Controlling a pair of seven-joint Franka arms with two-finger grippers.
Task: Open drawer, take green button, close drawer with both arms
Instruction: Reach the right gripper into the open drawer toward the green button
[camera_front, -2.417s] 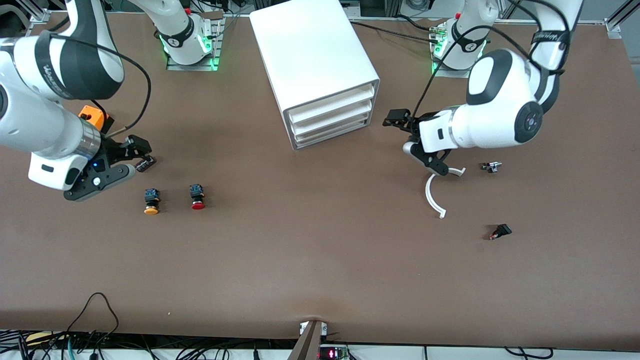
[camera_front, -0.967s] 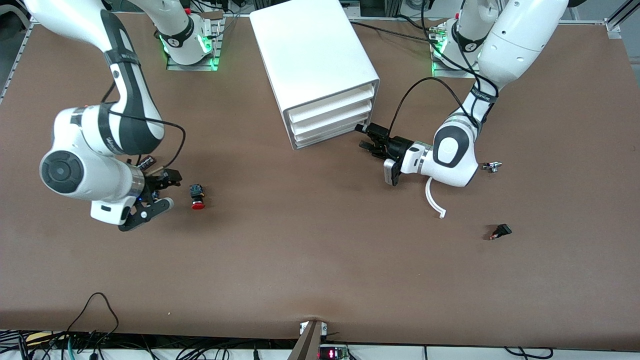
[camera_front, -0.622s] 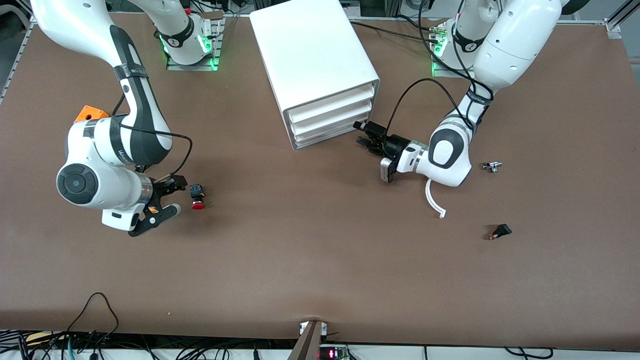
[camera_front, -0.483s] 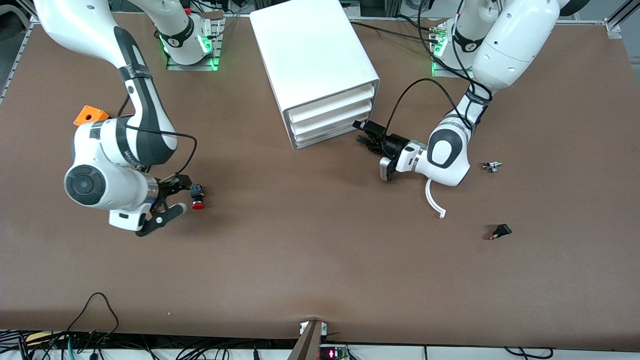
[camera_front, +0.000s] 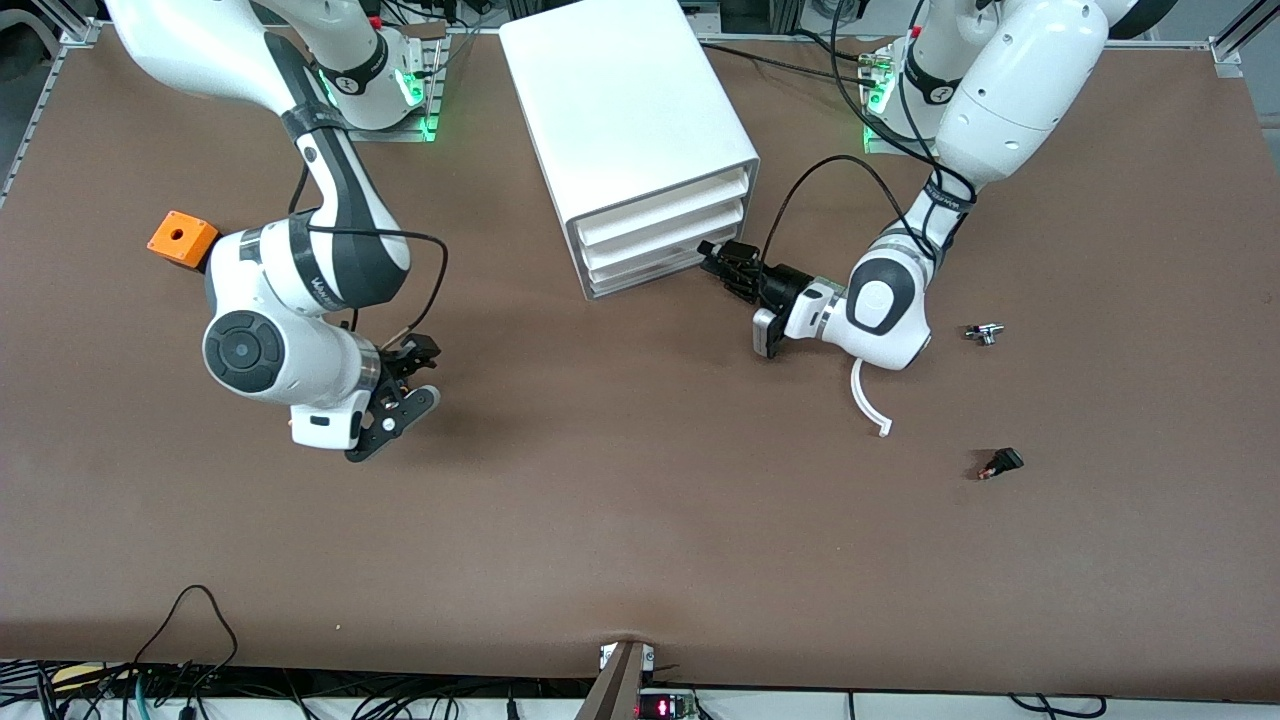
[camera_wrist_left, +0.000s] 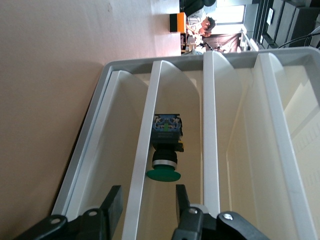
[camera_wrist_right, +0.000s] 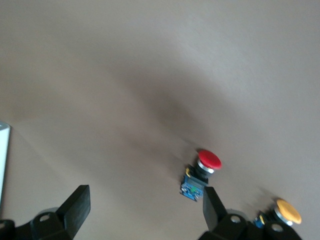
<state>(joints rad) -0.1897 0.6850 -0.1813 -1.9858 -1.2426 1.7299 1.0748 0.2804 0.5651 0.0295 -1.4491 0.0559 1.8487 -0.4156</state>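
Presently the left gripper (camera_front: 722, 262) sits at the cabinet's (camera_front: 630, 120) second-lowest drawer (camera_wrist_left: 145, 150), its fingers (camera_wrist_left: 112, 202) straddling the front lip without yet pinching it. The green button (camera_wrist_left: 165, 150) lies inside. The right gripper (camera_front: 412, 370) hovers open over the table (camera_front: 640, 520) above the red button (camera_wrist_right: 202, 172).

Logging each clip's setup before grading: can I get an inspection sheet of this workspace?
Surface: brown table, no spills seen.
Job's things: drawer shut, second-lowest in the white cabinet; green button lies inside.
Clutter: red button, yellow button, orange block, white curved strip, small metal part, small black part.
Grippers: left gripper at the drawer, fingers apart astride its front lip; right gripper open over the red button.
Cables: black cable loops off the left arm.
Surroundings: wires along the table's near edge.
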